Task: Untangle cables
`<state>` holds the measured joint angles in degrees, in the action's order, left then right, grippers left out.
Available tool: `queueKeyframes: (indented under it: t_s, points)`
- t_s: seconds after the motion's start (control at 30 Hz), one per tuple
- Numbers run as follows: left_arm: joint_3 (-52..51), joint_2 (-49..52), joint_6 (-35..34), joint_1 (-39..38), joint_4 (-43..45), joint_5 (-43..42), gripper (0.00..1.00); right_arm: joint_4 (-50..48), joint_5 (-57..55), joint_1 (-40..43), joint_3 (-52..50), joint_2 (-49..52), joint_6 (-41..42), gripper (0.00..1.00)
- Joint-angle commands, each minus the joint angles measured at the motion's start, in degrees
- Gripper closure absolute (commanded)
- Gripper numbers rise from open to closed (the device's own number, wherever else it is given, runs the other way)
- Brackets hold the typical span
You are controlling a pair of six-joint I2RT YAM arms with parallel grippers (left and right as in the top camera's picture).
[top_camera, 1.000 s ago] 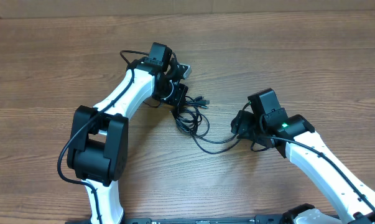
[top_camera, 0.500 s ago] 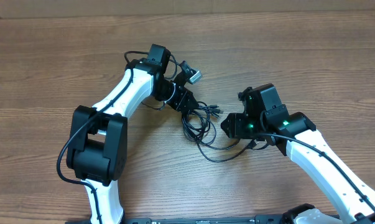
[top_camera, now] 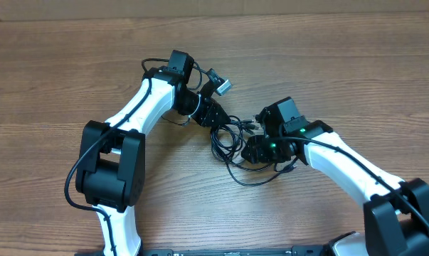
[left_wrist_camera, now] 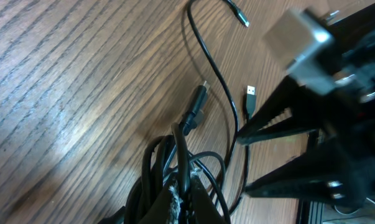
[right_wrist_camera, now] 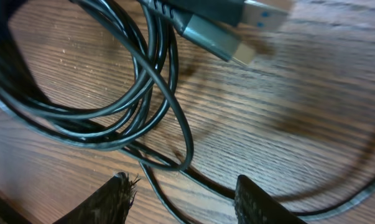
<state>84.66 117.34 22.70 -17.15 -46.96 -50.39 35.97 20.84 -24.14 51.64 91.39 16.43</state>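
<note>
The cables [top_camera: 230,139] are thin black cords bunched in loops at the table's middle, with one long loop [top_camera: 253,178] trailing toward me. My left gripper [top_camera: 208,114] is shut on the upper left of the bunch; in the left wrist view its fingers [left_wrist_camera: 186,200] pinch a cord, and plugs [left_wrist_camera: 196,104] [left_wrist_camera: 250,94] lie beyond. My right gripper [top_camera: 251,151] is open just right of the bunch. In the right wrist view its fingertips [right_wrist_camera: 184,200] straddle a cord [right_wrist_camera: 168,158] on the wood, with coiled loops [right_wrist_camera: 106,106] and silver-tipped plugs [right_wrist_camera: 231,43] ahead.
The wooden table [top_camera: 342,64] lies all around. The left arm's white links [top_camera: 139,107] reach in from the lower left, the right arm's [top_camera: 349,171] from the lower right. A small grey block [top_camera: 222,86] sticks out by the left wrist.
My right gripper has moved left and in toward the bunch, over the cords. My left gripper pulled the bunch slightly right a second ago and has hardly moved since.
</note>
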Motion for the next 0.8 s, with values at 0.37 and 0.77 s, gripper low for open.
queueKeyframes:
  t_s: [0.37, 0.77]
  points:
    - [1.27, -1.64, 1.07, 0.24, -0.2, -6.88, 0.96, -3.8, -2.84, -0.28, 0.13, 1.97, -1.29, 0.66]
    - [1.27, -1.64, 0.83, 0.24, -0.46, -13.38, 0.96, -4.48, -7.96, -0.28, 0.13, 1.97, 1.79, 0.71]
